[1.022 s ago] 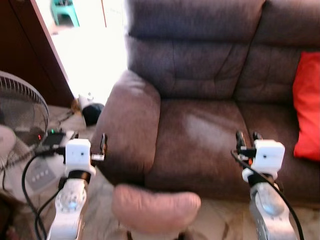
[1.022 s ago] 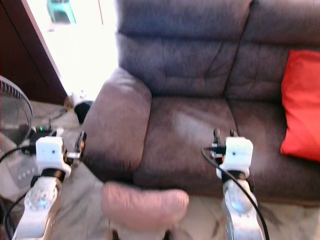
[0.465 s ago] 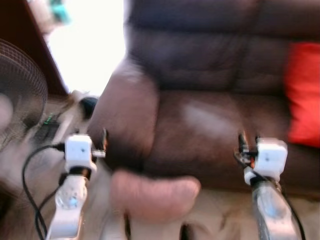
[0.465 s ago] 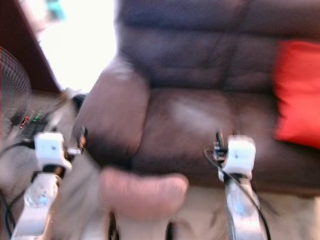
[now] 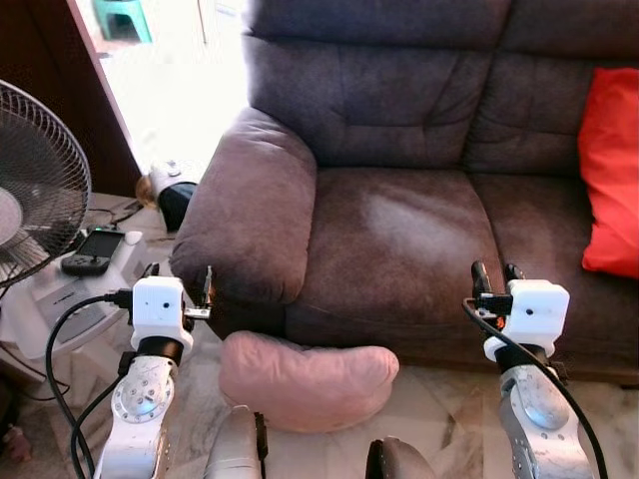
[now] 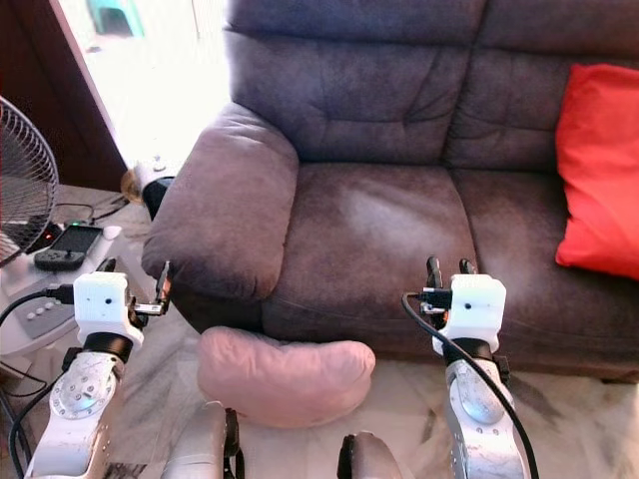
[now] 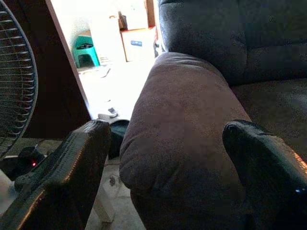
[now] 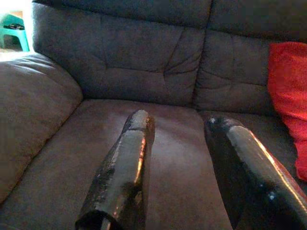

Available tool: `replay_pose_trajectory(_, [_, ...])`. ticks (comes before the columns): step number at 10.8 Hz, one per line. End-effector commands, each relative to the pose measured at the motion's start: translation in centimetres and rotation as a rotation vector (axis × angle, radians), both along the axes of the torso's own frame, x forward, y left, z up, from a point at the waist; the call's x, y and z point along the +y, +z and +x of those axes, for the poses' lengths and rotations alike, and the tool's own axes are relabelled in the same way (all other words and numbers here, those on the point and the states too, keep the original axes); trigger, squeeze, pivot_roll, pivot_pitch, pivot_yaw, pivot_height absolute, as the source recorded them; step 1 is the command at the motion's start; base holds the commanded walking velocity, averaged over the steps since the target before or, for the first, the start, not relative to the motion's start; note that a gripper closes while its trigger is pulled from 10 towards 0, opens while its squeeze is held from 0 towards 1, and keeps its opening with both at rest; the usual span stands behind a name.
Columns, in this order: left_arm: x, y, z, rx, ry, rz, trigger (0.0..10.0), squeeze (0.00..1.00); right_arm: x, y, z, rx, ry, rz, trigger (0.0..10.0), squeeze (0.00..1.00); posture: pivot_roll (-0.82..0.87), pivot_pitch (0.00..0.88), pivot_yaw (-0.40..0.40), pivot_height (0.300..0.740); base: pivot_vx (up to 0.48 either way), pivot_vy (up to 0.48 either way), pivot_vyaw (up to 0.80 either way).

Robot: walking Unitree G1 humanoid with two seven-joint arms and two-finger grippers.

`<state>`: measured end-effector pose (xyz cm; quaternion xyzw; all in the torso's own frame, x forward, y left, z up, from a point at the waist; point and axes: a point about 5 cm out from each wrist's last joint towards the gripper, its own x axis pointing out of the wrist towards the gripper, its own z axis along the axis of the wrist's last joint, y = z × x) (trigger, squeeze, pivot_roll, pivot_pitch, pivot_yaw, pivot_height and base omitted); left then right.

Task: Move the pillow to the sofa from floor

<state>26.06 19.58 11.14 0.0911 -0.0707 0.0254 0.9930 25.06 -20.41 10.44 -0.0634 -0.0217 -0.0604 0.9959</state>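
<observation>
A pink pillow point(image 5: 305, 379) lies on the marble floor, up against the front of the dark brown sofa point(image 5: 399, 230), below its left armrest point(image 7: 177, 120) and seat. My left gripper point(image 5: 180, 281) hovers open to the left of the pillow and above it, in front of the armrest, its fingers point(image 7: 76, 172) wide apart with nothing between them. My right gripper point(image 5: 495, 274) hovers open before the seat's front edge, to the right of the pillow and above it. Its fingers point(image 8: 127, 167) point at the seat cushion point(image 8: 72, 158) and are empty.
A red cushion point(image 5: 611, 170) leans on the sofa's right side. At the left stand a fan point(image 5: 40, 190) and a white unit with a black handset point(image 5: 90, 263) and cables. My own legs point(image 5: 235, 449) show at the bottom edge by the pillow.
The camera shook and tilted down slightly, so the whole scene sits higher and my legs show. The pillow keeps its place and the grippers have moved a little lower, both still open.
</observation>
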Motion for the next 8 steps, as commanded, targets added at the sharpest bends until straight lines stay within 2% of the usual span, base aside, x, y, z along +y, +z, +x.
replay_pose_trajectory(1, [-0.03, 0.12, 0.09, 0.002, -0.006, -0.009, 10.0, 0.00, 0.04, -0.08, 0.02, 0.010, 0.003, 0.005, 10.0, 0.00, 0.01, 0.098, -0.030, 0.648, 0.000, 0.000, 0.00])
replay_pose_trajectory(4, [-0.07, 0.12, 0.08, 0.002, -0.006, -0.010, 10.0, 0.00, 0.17, -0.12, 0.06, 0.014, 0.016, 0.001, 10.0, 0.00, 0.01, 0.097, -0.031, 0.589, 0.000, 0.000, 0.00])
replay_pose_trajectory(8, [-0.20, 0.12, 0.17, 0.003, -0.011, -0.012, 10.0, 0.00, 0.15, -0.18, 0.05, 0.013, 0.017, -0.001, 10.0, 0.00, 0.01, 0.098, -0.031, 0.580, 0.000, 0.000, 0.00])
